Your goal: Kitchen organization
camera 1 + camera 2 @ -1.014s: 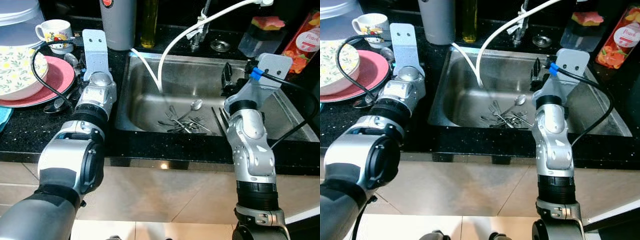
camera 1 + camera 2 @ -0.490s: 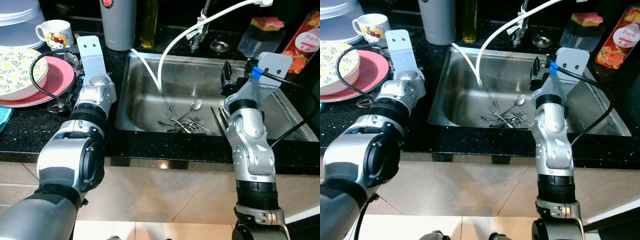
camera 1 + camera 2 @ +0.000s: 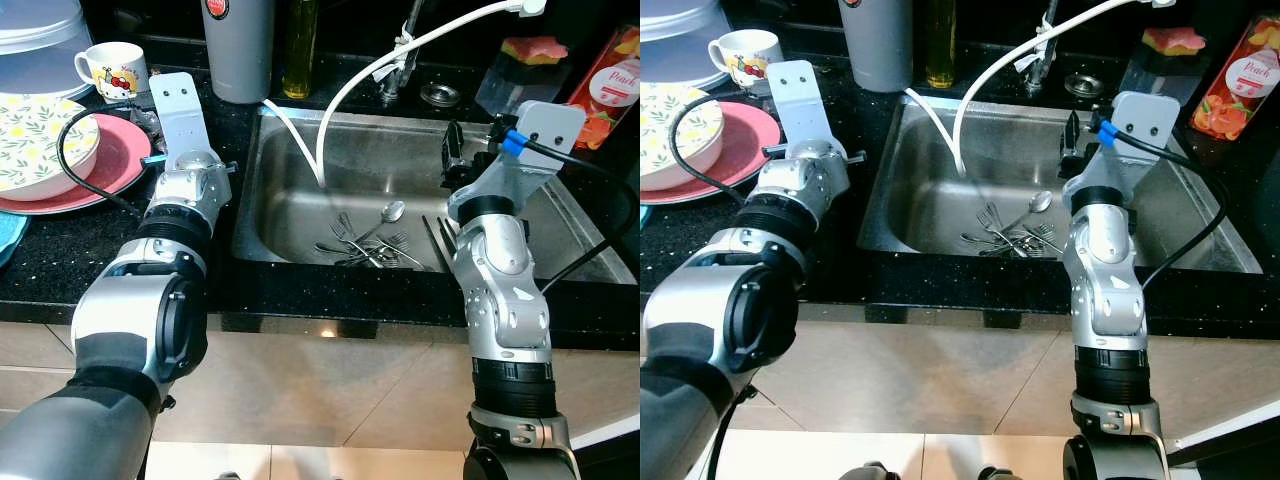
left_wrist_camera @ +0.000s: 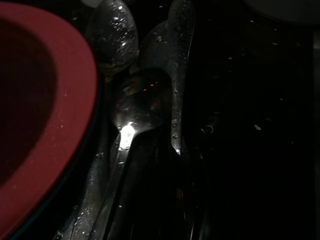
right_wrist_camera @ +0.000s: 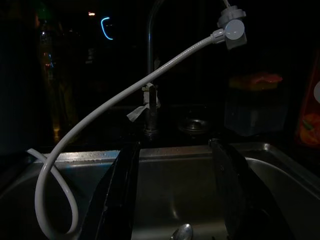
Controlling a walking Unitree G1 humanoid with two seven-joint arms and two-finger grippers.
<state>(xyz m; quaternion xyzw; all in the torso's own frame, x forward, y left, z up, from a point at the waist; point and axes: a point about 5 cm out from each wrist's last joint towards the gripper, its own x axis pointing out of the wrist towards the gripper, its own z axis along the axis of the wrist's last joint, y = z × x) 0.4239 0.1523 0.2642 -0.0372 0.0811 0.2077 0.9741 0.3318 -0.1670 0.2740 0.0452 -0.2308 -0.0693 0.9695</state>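
Left wrist view: spoons beside red plate.

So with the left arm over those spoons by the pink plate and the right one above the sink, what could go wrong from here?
1. The spoons lie bunched and overlapping against the pink plate; the left tool could lift several at once or nudge the plate and the floral bowl on it.
2. The left arm's black cable loops over that plate and may snag it.
3. The right tool is open near the white hose; reaching for the cutlery could catch it.
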